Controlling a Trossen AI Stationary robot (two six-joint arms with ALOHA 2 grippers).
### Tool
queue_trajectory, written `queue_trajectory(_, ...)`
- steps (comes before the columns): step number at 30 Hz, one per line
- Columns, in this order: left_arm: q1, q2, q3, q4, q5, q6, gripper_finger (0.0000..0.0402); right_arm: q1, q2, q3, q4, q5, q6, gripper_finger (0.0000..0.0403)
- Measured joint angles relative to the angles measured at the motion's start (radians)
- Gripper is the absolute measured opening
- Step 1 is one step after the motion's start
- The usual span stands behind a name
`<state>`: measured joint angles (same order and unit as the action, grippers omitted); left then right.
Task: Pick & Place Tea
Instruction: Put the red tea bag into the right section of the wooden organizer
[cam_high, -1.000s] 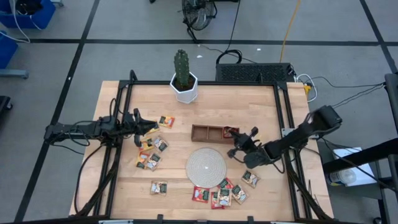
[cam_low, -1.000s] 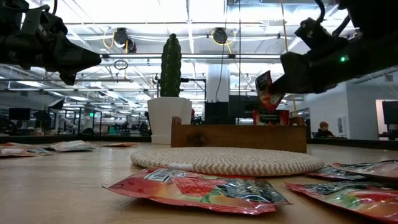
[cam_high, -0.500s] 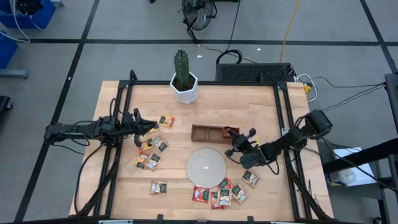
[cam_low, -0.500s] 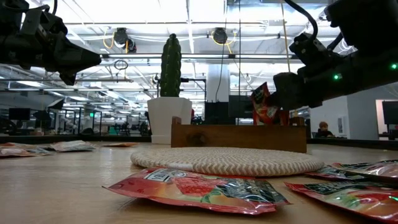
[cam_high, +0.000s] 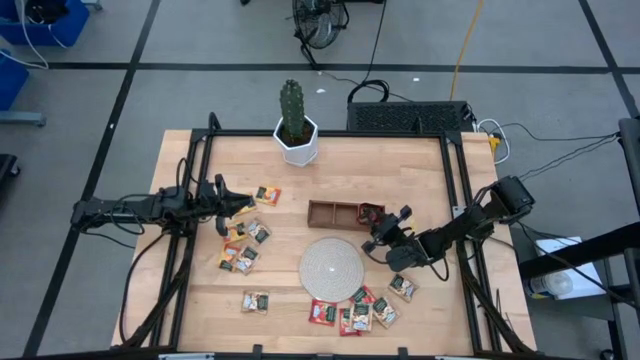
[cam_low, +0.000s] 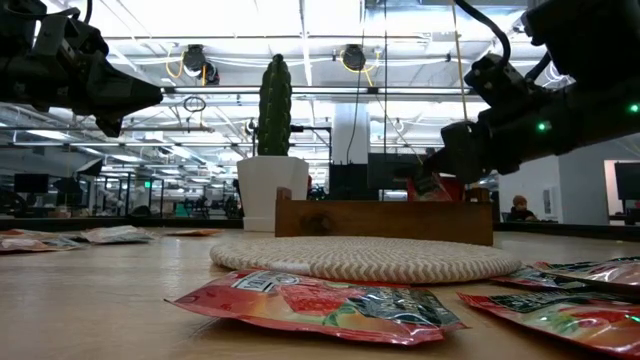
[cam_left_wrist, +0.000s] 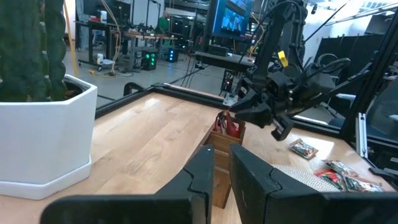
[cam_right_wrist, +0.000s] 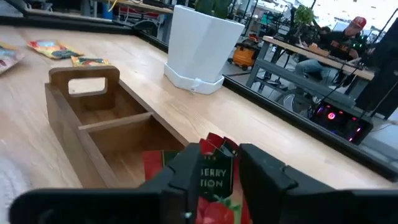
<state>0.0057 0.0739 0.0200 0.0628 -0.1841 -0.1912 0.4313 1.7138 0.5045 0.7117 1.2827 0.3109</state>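
Your right fingers stand partly apart with a red tea sachet upright between them. Whether they grip it or merely flank it cannot be settled from these views. The sachet stands on edge, its long axis vertical, its lower part already inside the end compartment of the wooden tray. In the high view, that is the tray's right-hand end, right of frame centre, where the right gripper sits. Another red sachet appears to stand in that compartment behind it.

Judgement: the sachet stands between the fingers, so the coming move is a release and a clear lift upward.

Your left fingers stand nearly closed, a thin gap between them, holding nothing visible. The left gripper hovers at the centre-left of the desk, beside the loose sachets. More sachets lie lower centre-right, below the round woven mat. The right arm is nearer these.
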Motion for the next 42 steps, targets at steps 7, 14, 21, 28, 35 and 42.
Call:
queue_trajectory(7,0.0,0.0,0.0,0.0,0.0,0.0,0.0051,0.0,-0.002,0.0,0.041,0.006,-0.163,0.0114)
queue_trajectory(14,0.0,0.0,0.0,0.0,0.0,0.0,0.0051,-0.004,-0.095,0.0,0.103,-0.149,-0.356,0.0113)
queue_trajectory(21,0.0,0.0,0.0,0.0,0.0,0.0,0.0051,-0.122,-0.348,0.115,-0.415,-0.506,-0.239,0.0114)
queue_trajectory(28,0.0,0.0,0.0,0.0,0.0,0.0,0.0051,-0.296,-0.377,0.325,-1.043,-0.926,-0.243,0.0125)
queue_trajectory(35,0.0,0.0,0.0,0.0,0.0,0.0,0.0051,-0.341,-0.375,0.359,-1.079,-1.049,-0.379,0.0122)
queue_trajectory(42,0.0,0.0,0.0,0.0,0.0,0.0,0.0051,-0.369,-0.358,0.393,-1.101,-1.052,-0.448,0.0125)
